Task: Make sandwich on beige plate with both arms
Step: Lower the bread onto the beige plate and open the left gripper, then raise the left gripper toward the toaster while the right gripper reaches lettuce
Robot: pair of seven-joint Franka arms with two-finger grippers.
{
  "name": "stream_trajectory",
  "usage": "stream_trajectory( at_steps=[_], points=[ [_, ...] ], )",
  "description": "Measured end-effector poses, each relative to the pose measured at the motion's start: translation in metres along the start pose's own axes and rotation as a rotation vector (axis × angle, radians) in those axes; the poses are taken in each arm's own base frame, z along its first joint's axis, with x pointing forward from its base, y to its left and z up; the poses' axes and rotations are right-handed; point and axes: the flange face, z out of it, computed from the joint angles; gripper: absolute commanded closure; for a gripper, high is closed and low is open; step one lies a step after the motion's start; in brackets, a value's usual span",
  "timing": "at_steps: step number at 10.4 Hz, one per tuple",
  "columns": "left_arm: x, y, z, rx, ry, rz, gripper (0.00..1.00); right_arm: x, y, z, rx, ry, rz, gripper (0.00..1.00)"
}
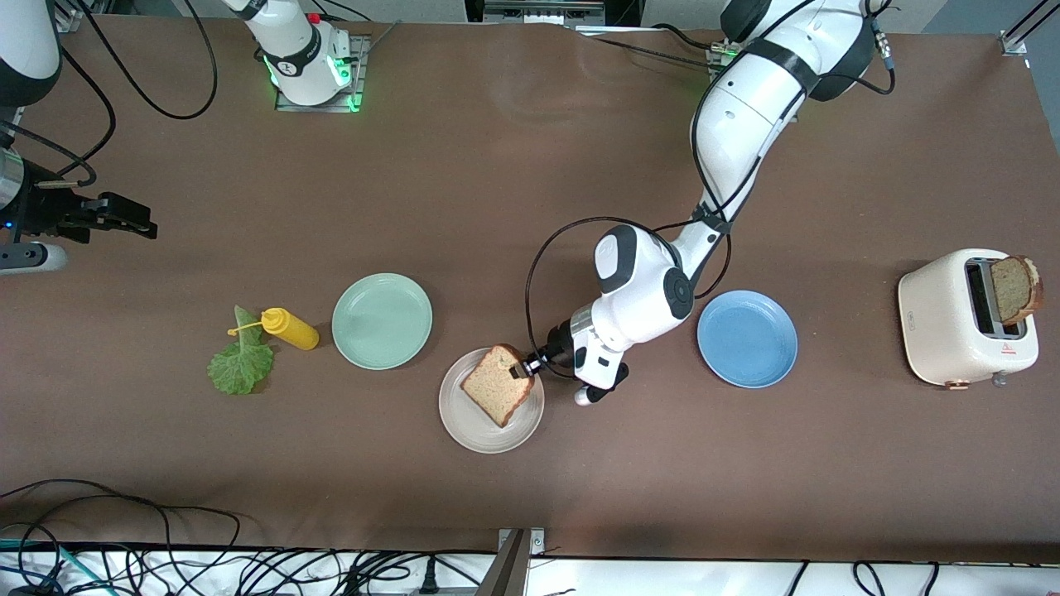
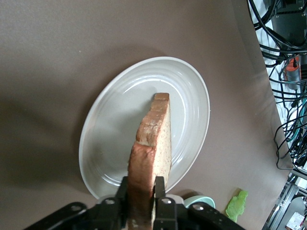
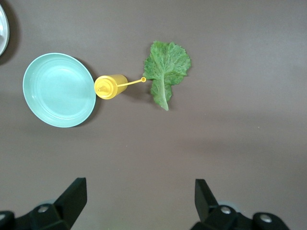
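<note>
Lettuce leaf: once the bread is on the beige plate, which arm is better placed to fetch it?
Probably right. The right gripper hangs open over the table near the lettuce leaf. The left gripper holds the bread slice at the beige plate.

Brown matte tabletop [image 1: 497, 207]; beige plate [image 1: 464, 418] pale off-white with faint concentric rings, bread slice [image 1: 497, 385] tan, speckled, darker brown crust, mint green plate [image 1: 382, 320], blue plate [image 1: 747, 338]. Lettuce leaf [image 1: 240, 364] green, ruffled, paler midrib; squeeze bottle [image 1: 290, 329] yellow all over. Toaster [image 1: 952, 319] cream with copper-toned knob, second slice [image 1: 1014, 290] in it speckled brown; arms white with black joints, left gripper [image 1: 523, 369] and right gripper [image 1: 124, 217] black.
</note>
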Motion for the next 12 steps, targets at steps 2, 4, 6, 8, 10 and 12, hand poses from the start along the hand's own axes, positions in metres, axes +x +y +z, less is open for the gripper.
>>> stream_trajectory(
  at_steps=[2,4,6,8,10,12],
  points=[
    [0.000,0.000,0.000,0.000,0.001,0.000,0.05,0.000,0.000,0.000,0.000,0.000,0.000,0.00],
    [0.002,-0.001,-0.001,0.004,0.005,0.005,0.00,0.000,0.000,0.000,0.000,0.000,0.000,0.00],
    [0.004,-0.004,0.000,0.024,0.010,0.027,0.00,0.000,0.000,0.000,0.000,0.000,0.000,0.00],
    [0.001,-0.009,0.005,0.077,-0.007,0.075,0.00,0.000,0.000,0.000,0.000,0.000,0.000,0.00],
    [0.000,-0.013,0.007,0.117,-0.029,0.099,0.00,0.000,0.000,0.000,0.000,0.000,0.000,0.00],
    [0.002,-0.017,0.007,0.158,-0.046,0.119,0.00,0.000,-0.001,0.000,0.000,0.000,-0.002,0.00]
  ],
)
